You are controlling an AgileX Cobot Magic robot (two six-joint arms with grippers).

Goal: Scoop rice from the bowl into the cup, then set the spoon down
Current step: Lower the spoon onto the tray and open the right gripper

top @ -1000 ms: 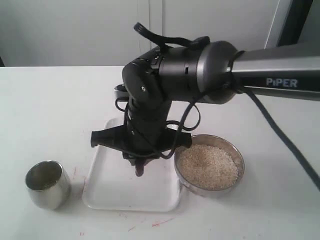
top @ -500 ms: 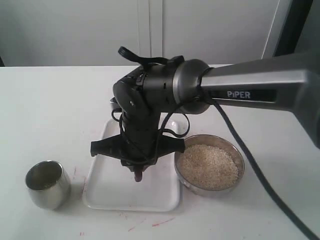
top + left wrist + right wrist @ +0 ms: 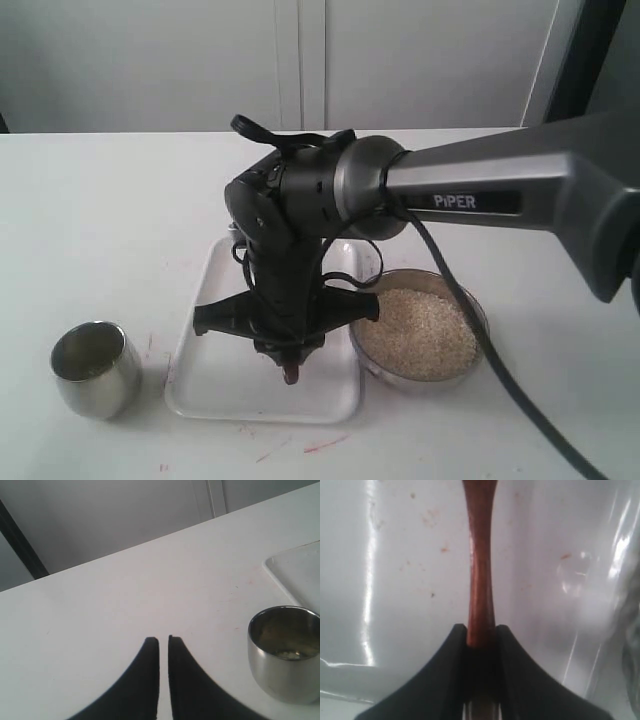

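Note:
The dark reddish-brown spoon (image 3: 480, 570) runs by its slim handle between the fingers of my right gripper (image 3: 480, 627), which is shut on it. In the exterior view this gripper (image 3: 288, 352) points down over the white tray (image 3: 215, 385), and only the spoon's end (image 3: 291, 375) shows below it. The bowl (image 3: 484, 318) stands right of the tray, filled with rice (image 3: 418, 330). The cup (image 3: 95, 368) stands left of the tray. My left gripper (image 3: 163, 640) is slightly open and empty, close beside the cup (image 3: 285, 680), which holds a few grains.
The tray (image 3: 405, 580) has a glossy floor with small reddish specks. Its corner (image 3: 300, 570) lies just beyond the cup. The long right arm (image 3: 480, 195) reaches in from the right above the bowl. Faint red marks dot the table in front of the tray.
My right gripper has sunk lower over the tray with the spoon still in it, shifting slightly toward the front. Cup and bowl have not moved.

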